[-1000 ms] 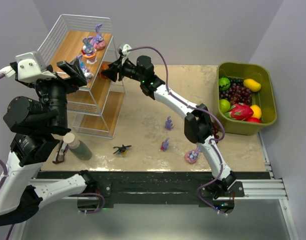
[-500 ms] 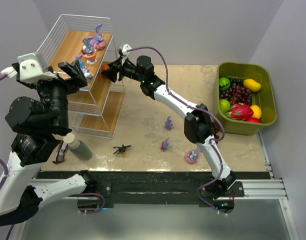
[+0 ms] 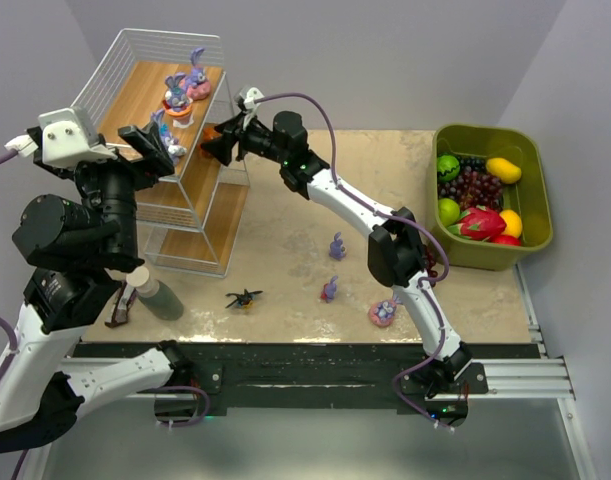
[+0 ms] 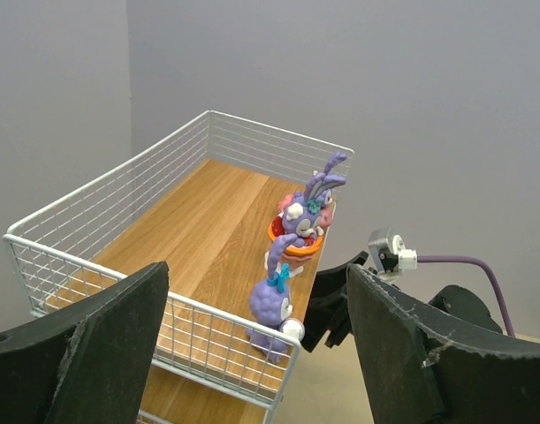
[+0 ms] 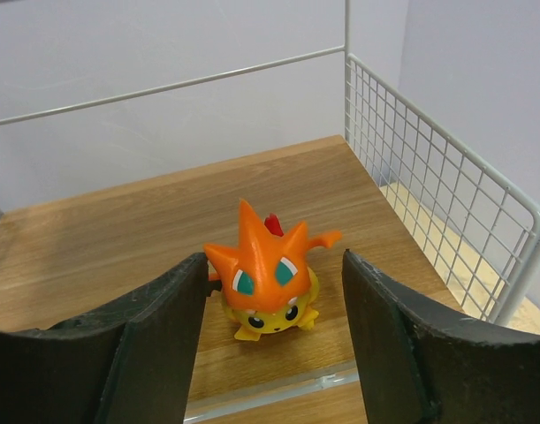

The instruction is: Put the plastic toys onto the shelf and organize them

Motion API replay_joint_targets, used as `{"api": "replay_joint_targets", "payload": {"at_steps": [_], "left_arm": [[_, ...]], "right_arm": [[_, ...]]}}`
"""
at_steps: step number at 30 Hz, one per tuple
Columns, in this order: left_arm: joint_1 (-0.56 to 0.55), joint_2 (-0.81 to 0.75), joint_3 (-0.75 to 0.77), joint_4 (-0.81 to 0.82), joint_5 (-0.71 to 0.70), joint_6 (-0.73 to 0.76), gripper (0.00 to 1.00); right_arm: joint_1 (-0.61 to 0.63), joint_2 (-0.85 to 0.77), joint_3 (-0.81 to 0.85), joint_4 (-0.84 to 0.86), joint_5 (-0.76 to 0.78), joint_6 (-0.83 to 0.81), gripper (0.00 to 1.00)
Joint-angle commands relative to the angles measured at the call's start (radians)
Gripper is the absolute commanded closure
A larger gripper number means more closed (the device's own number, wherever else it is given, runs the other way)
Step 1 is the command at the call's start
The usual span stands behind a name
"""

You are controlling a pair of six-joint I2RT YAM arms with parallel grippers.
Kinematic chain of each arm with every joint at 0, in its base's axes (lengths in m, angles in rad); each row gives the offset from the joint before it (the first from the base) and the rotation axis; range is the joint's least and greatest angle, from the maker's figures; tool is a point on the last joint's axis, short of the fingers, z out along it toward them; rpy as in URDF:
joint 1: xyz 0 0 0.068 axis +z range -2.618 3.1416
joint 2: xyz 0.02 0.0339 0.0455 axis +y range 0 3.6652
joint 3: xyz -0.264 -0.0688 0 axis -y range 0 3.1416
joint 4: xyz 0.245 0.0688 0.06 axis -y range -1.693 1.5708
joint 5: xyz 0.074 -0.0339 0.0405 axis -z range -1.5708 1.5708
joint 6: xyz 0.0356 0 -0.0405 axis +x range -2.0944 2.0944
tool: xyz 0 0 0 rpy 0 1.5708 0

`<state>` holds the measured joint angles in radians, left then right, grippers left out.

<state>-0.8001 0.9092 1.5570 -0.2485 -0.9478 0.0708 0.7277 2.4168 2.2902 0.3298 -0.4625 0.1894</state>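
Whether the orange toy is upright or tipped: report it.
Upright: the orange toy sits on its feet on the shelf board, spikes pointing up.

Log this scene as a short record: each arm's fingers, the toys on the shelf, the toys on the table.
left fingers: open, empty, by the top tier of the shelf
right fingers: open, either side of the orange toy
orange toy: upright on the shelf's middle wooden board
top tier: several purple bunny figures
table: black insect toy, two purple figures, one figure on a pink base
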Motion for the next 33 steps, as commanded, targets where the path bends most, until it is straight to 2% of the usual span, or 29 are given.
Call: {"api": "replay_joint_targets", "payload": {"at_steps": [1, 7, 27, 33], "left_arm": [[-0.004, -0.007, -0.005, 0.041, -0.016, 0.012, 0.14], [-0.002, -0.009, -0.008, 0.045, -0.016, 0.011, 0.14], [-0.002, -0.032, 0.0, 0.011, 0.003, -0.046, 0.12], [-0.004, -0.03, 0.015, -0.026, 0.02, -0.06, 0.11]], "right_arm": [[0.006, -0.025, 0.002, 0.055, 0.016, -0.011, 0.32], [0.007, -0.045, -0.015, 0.067, 0.012, -0.007, 0.25], [0.006, -0.17, -0.11, 0.057, -0.01, -0.019, 0.19], [0.006, -0.264, -0.188, 0.014, 0.041, -0.047, 0.17]]}}
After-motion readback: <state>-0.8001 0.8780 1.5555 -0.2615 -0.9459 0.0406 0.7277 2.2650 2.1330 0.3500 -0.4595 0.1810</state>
